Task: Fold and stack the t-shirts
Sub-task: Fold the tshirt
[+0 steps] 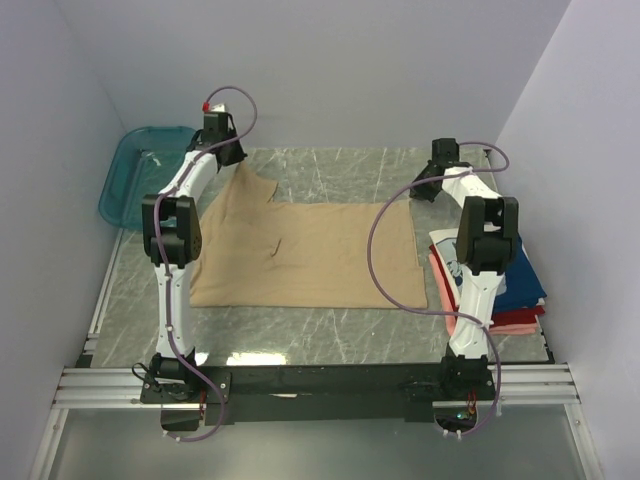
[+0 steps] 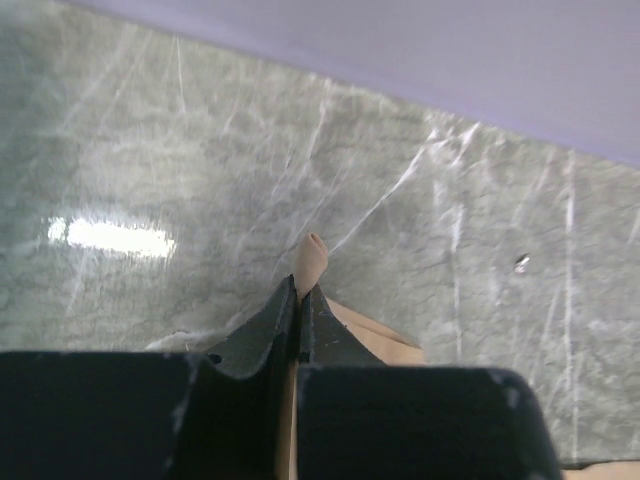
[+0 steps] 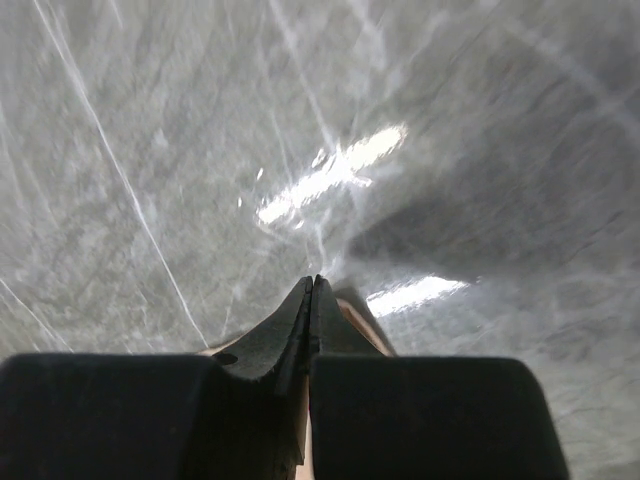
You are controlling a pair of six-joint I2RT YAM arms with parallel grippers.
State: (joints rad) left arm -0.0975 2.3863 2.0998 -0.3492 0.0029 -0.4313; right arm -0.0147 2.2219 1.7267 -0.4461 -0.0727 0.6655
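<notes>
Shirt (image 1: pixel 310 255), tan, spread out; long axis runs left-right.

top view looks down over the whole desk (image 1: pixel 330 170); each wrist view sits close above it, past its jaws.

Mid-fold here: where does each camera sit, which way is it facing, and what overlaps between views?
Top external: above and behind the bases, looking down at the table; shows left arm, right arm, tan t-shirt, teal basket, folded stack.
Left wrist: looks past the left gripper, shut on the tan t-shirt, toward the far wall.
Right wrist: looks down past the right gripper, shut just past a cloth edge, at marble.
Shared: both wrist views show tan t-shirt and table.
</notes>
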